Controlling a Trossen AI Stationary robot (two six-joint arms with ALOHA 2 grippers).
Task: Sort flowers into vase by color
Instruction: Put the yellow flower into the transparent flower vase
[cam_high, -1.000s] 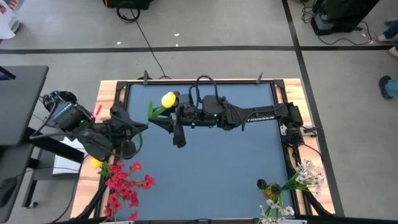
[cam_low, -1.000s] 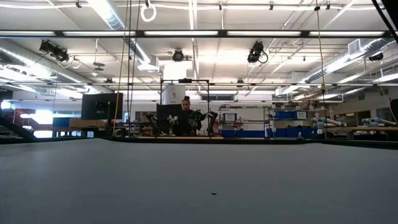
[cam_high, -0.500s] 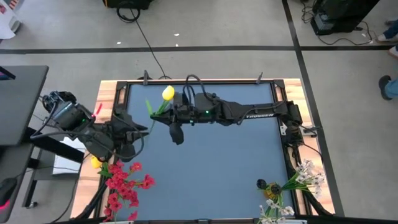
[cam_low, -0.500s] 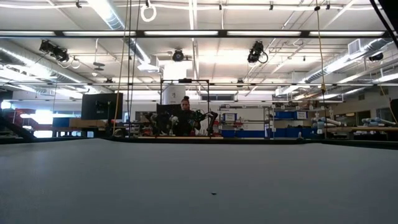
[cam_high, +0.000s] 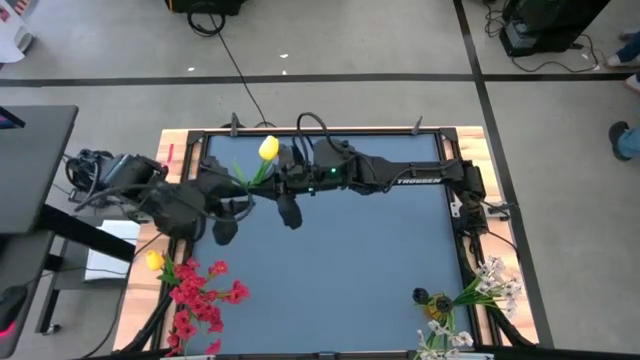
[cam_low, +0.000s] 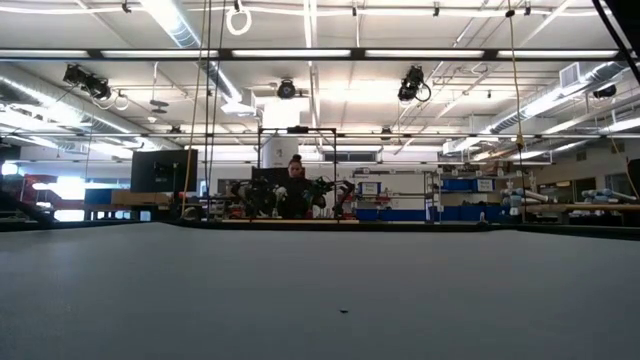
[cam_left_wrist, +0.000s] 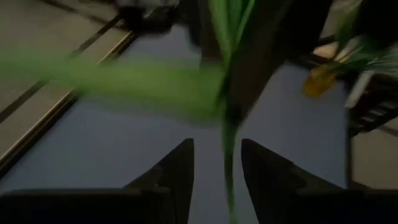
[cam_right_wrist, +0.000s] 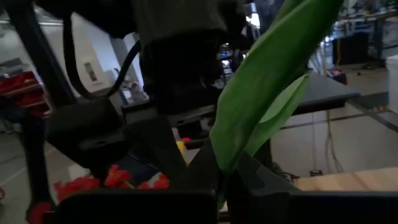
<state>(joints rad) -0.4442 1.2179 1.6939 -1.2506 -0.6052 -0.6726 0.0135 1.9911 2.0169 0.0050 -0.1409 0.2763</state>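
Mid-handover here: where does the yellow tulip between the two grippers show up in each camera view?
High view: yellow tulip near the table's far edge, left of centre.
Low view: not in it.
Left wrist view: its green stem runs between the fingers.
Right wrist view: only its green leaf shows.
Shared landmark: red flowers.

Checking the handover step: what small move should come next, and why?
Probably the left gripper should move in a little and close: it is open around the green stem of the yellow artificial tulip, and the right gripper is shut on that stem.

Yellow tulip (cam_high: 269, 149) from right jaws to left.
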